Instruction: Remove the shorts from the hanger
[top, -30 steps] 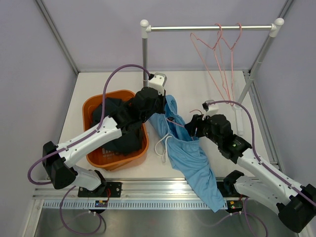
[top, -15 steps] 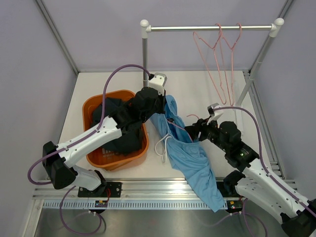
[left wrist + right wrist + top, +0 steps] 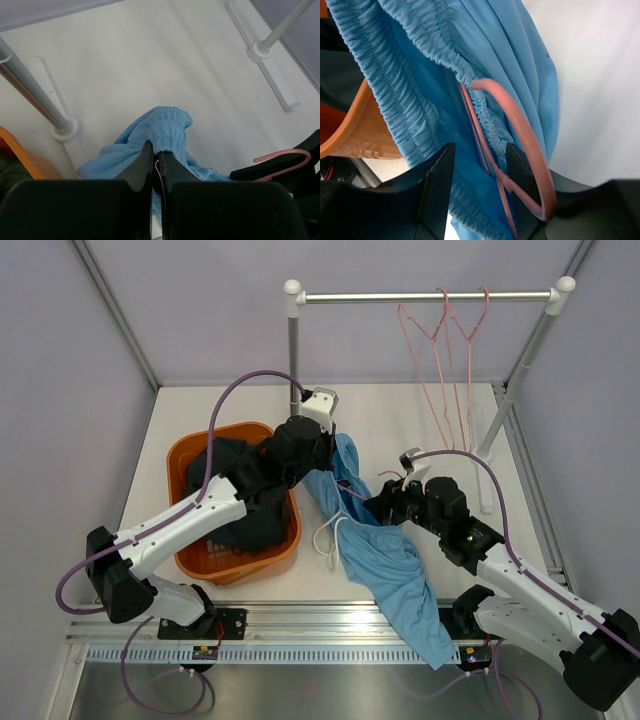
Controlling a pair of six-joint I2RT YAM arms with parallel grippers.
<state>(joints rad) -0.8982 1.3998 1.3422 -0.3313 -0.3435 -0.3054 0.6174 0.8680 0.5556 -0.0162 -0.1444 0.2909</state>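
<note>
The light blue shorts [image 3: 385,560] are held up above the white table [image 3: 400,410] between the two arms, and one leg hangs over the near edge. The left pincer [image 3: 155,150] is closed tight on their waistband. The right pincer [image 3: 480,149] has its jaws apart, around the wire of one pink hanger [image 3: 517,117] which sits inside the waistband. Bare table is behind the shorts, toward the rail [image 3: 420,297]. Two more pink hangers [image 3: 445,315] hang there. One orange basket [image 3: 185,455] stands near the left edge and holds dark shorts [image 3: 250,520]; how many pairs cannot be told.
</note>
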